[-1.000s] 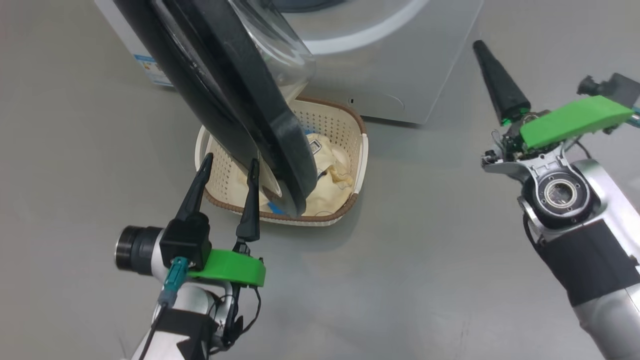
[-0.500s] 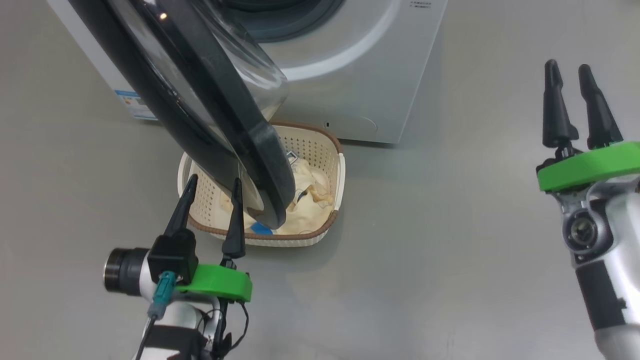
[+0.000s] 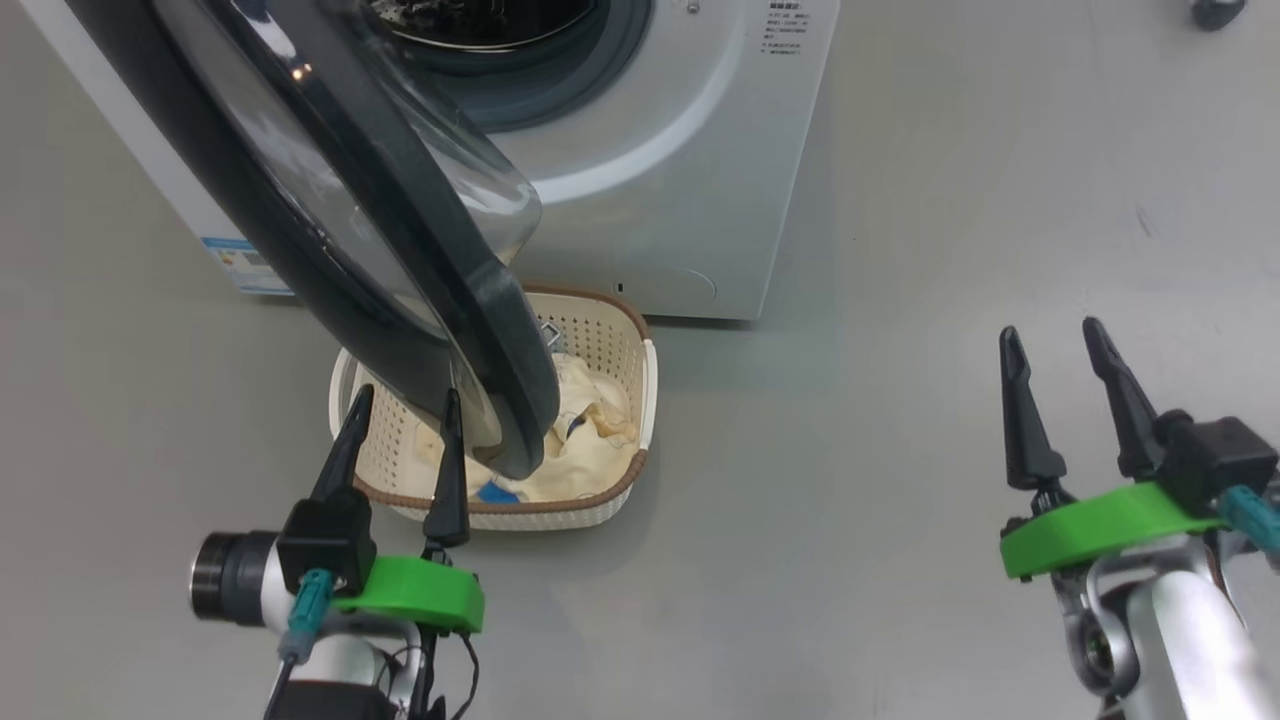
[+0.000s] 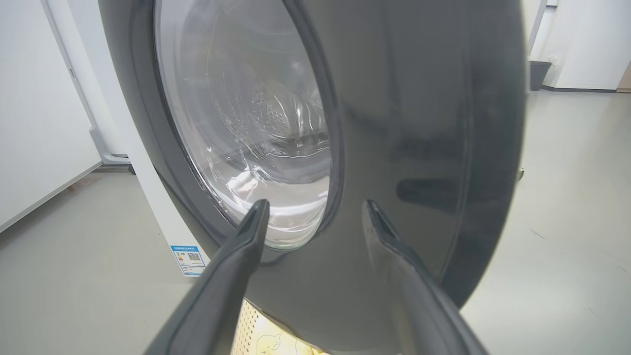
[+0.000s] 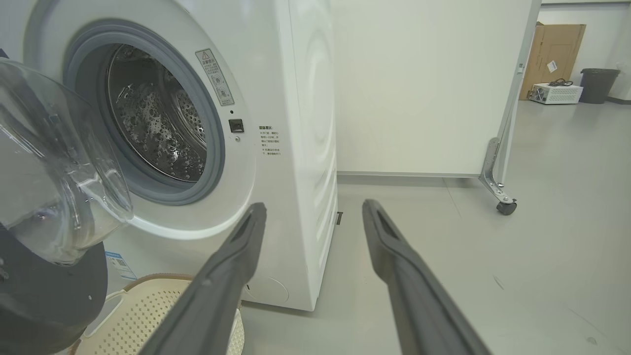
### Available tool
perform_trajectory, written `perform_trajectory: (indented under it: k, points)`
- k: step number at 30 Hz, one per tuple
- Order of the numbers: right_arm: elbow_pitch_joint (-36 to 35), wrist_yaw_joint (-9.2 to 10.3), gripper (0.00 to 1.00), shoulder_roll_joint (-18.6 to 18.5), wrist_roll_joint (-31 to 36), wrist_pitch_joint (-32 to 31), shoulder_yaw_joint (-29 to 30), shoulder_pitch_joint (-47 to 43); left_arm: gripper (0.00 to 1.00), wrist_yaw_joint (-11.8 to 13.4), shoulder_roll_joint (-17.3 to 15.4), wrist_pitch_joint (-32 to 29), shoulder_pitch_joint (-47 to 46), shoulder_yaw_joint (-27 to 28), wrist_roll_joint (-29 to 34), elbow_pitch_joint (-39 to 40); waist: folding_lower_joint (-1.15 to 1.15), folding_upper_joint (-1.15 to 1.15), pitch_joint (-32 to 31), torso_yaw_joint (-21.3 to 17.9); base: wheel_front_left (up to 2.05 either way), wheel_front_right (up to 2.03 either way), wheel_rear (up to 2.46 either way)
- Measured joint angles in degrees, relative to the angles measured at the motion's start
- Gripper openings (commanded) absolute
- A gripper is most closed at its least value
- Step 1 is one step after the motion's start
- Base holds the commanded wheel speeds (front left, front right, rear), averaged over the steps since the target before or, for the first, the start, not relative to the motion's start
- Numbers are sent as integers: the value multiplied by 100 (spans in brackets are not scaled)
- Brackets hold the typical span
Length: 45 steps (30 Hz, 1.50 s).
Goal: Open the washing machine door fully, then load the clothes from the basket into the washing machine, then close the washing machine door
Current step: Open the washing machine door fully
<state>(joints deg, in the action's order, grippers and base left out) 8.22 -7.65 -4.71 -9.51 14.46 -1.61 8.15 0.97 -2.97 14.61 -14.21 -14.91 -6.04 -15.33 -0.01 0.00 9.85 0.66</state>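
The washing machine [image 3: 650,180] stands at the top of the head view, its steel drum [image 5: 153,123] showing behind the grey gasket. The washing machine door [image 3: 400,260] is swung out over the basket [image 3: 600,500], its outer face toward my left gripper and its glass bowl toward the machine. Cream clothes [image 3: 580,430] with a blue patch lie in the basket, partly hidden by the door. My left gripper [image 3: 405,405] is open just in front of the door's lower rim, with nothing between its fingers. My right gripper [image 3: 1050,335] is open over bare floor to the right.
Grey floor [image 3: 850,500] surrounds the machine. A white wheeled partition [image 5: 498,148] stands right of the machine, with a cardboard box [image 5: 552,49] and a dark bin [image 5: 599,84] beyond it. A blue energy sticker [image 4: 187,256] is on the machine's left side.
The head camera has tilted up, so the machine and basket sit lower in the picture. My right arm has swung down and turned, its open fingers now pointing up at lower right.
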Motion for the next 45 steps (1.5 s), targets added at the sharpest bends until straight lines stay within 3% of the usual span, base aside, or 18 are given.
perform_trajectory:
  k: [10,29,30,31,33,34,35,45]
  points:
    - [-275,0,100,190,365,0,-7,-953,100,-44,-9,0,301,59,47,-58,0,0,-312,-88,0,0,0]
    - [-405,0,100,209,192,0,83,-1199,100,-99,-13,0,415,131,40,-174,0,0,-515,-173,0,0,0]
    - [-407,0,100,209,192,0,80,-1226,96,-99,-13,0,415,131,40,-189,0,0,-520,-175,0,0,0]
    - [-407,0,100,210,192,0,76,-1253,73,-100,-13,0,415,131,38,-218,0,0,-524,-177,0,0,0]
    - [-407,0,100,211,192,0,67,-1269,37,-101,-13,0,414,135,24,-265,0,0,-526,-184,0,0,0]
    - [-407,0,100,211,192,0,67,-1269,9,-101,-11,0,414,134,23,-290,1,0,-529,-183,0,0,0]
    - [-408,0,100,211,192,0,67,-1268,0,-101,-10,0,413,134,23,-314,1,0,-531,-183,0,0,0]
    - [-410,0,100,214,135,0,35,-1268,0,-112,-30,0,392,152,24,-470,0,0,-538,-195,0,0,0]
